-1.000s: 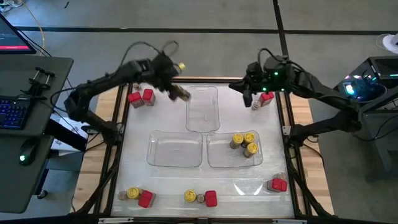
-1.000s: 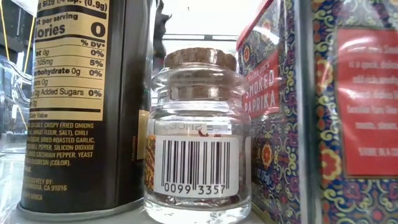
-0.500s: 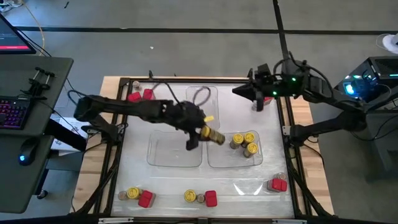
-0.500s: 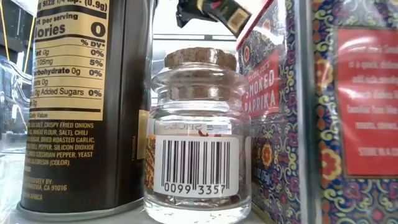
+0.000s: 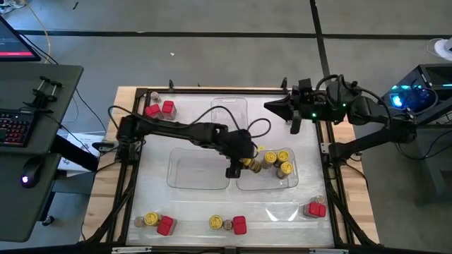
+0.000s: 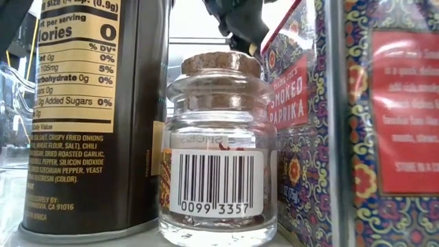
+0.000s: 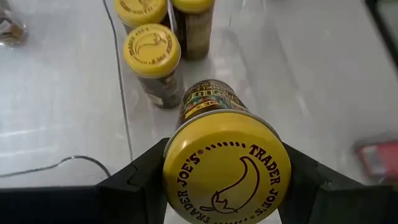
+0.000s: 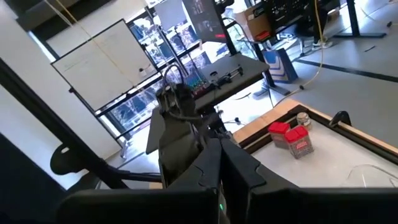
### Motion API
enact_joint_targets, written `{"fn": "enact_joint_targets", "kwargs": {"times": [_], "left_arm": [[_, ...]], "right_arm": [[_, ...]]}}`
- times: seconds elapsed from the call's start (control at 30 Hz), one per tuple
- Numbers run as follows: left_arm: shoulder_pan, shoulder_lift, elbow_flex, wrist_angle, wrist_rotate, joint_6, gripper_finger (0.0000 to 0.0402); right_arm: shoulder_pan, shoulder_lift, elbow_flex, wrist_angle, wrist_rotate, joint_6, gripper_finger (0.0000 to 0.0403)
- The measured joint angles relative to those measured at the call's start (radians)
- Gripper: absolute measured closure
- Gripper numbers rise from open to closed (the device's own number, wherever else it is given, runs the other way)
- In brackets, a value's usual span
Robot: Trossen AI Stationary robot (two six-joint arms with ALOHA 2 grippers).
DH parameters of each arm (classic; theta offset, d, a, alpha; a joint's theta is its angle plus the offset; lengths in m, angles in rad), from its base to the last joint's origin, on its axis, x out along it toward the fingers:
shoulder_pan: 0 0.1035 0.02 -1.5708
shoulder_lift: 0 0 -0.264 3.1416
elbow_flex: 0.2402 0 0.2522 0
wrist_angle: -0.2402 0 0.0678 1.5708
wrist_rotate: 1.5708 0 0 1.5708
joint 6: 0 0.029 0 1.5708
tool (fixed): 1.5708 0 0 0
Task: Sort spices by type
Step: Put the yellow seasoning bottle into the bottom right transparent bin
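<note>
Yellow-lidded jar (image 7: 225, 169) sat clamped between the fingers of the left gripper (image 5: 240, 164), the dark pads pressed against either side of its lid, and it hung over the left end of the right-hand clear tray (image 5: 296, 185), just beside the three yellow-lidded jars (image 5: 277, 161) already grouped there. In the left wrist view all three of those jars stood close ahead of the held one, so the likeliest fault was a collision: if the jar came down without enough gap, its base could knock a neighbour over or land tilted on the tray's rim. A grip on the lid alone also left the body free to swing, which might spoil an upright landing. The middle tray (image 5: 199, 171) and the far tray (image 5: 230, 124) appeared to hold nothing. Red boxes (image 5: 159, 109) stood at the far left corner, with mixed clusters (image 5: 227, 224) along the near edge awaiting sorting. The right gripper (image 5: 295, 125) waited over the far right corner; it was closed.
</note>
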Motion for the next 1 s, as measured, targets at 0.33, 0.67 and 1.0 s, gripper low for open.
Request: {"fn": "enact_joint_targets", "kwargs": {"times": [0.33,0.67,1.0], "left_arm": [[-0.002,0.106,0.038,-0.018,-0.128,0.178,0.0209],[-0.002,0.118,0.039,0.0,-0.132,0.228,0.0092],[0.006,0.049,0.038,-0.006,-0.109,0.228,0.0086]], "right_arm": [[0.037,0.01,0.0,0.014,0.04,-0.024,0.0402],[0.045,0.01,0.0,0.014,0.041,-0.027,0.0402],[0.045,0.007,0.0,0.018,0.013,-0.047,0.0402]]}}
